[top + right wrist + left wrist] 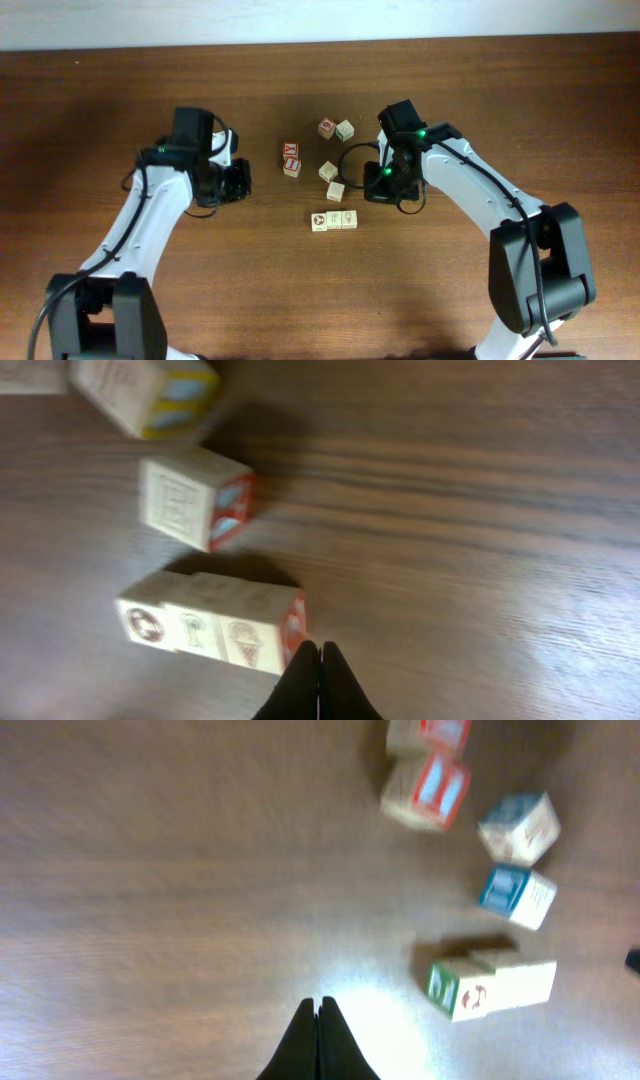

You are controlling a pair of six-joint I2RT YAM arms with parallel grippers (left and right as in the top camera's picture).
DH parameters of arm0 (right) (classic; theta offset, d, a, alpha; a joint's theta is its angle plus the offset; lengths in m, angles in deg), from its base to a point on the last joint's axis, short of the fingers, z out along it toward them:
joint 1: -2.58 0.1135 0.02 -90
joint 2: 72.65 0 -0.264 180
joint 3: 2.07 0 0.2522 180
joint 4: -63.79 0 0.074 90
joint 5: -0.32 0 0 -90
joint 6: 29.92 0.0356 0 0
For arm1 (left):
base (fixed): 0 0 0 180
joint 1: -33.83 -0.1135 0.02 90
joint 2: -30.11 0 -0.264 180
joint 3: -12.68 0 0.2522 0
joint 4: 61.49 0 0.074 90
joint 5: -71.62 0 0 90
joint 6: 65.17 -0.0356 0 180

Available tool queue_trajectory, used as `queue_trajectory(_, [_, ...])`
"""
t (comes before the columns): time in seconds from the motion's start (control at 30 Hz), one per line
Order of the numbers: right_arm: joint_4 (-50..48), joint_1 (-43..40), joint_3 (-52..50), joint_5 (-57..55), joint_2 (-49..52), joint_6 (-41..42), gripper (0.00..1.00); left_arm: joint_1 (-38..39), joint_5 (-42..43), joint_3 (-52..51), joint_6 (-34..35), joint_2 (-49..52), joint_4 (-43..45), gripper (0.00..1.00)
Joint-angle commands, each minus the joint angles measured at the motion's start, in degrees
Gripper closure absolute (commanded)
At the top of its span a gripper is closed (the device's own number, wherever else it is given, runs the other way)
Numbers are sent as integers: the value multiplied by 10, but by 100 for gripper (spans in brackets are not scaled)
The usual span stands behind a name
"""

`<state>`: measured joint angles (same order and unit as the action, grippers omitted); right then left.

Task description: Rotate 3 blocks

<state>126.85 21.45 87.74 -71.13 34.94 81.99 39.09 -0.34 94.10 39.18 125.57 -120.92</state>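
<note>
Right wrist view puts our right gripper closed on nothing, its tips just beside the red end of the row, three blocks lying side by side just left of the jaws. We cannot tell whether they touch. We judge the gripper sits that close so it can press the row's end, closed, against our left gripper. Farther up and left stands a lone block. Our left gripper is closed and empty too, with every block well ahead to its right, probably on its way to the row's other end.
</note>
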Motion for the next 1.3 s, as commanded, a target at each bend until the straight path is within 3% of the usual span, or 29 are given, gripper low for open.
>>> queue_trajectory(0.0, [-32,0,-37,36,-10,-15,96,0,99,-91,-11,3,72,100])
queue_trajectory(0.17, [-134,-2,-120,55,-10,26,96,50,142,-137,-11,15,174,100])
queue_trajectory(0.47, [-153,2,-130,55,-4,26,96,127,141,-137,-7,52,188,100])
queue_trajectory(1.03, [-155,7,-131,54,-2,39,96,127,182,-128,10,87,215,100])
queue_trajectory(1.27, [-167,22,-130,69,-1,8,96,127,180,-128,10,87,216,100])
